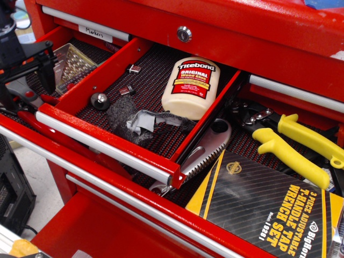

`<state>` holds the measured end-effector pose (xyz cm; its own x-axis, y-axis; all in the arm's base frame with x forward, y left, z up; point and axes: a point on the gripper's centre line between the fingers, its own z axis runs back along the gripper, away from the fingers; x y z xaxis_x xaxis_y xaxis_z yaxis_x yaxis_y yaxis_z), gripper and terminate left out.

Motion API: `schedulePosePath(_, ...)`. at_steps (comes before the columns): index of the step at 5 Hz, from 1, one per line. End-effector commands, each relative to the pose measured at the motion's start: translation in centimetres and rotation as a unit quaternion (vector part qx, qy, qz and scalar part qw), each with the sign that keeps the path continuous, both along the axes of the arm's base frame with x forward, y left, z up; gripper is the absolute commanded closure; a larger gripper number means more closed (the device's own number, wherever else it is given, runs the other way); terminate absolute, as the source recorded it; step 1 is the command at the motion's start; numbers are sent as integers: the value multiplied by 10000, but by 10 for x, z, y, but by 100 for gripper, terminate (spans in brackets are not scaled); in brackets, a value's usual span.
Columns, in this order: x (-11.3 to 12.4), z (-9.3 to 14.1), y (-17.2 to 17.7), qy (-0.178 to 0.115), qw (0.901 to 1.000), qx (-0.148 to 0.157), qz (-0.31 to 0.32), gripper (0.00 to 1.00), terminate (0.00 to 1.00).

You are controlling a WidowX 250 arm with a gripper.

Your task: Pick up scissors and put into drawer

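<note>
Gripper [27, 75] over the scissors [24, 92] at the left frame edge.
Orange handles hidden; only grey blades show, between the spread fingers at 6 o'clock, nothing held.
</note>
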<state>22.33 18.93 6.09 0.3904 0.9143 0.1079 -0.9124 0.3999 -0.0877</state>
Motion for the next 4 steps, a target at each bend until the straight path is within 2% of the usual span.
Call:
schedulePosePath(1,1,-10,16,-232,9996,-21,-182,0,0)
schedulePosePath(2,5,-14,19,-192,9995,-224,-108,100,0)
schedulePosePath(3,5,-2,16,10,9997,-251,-40,100,0)
schedulePosePath(4,7,13,19,140,9997,22,-203,100,0)
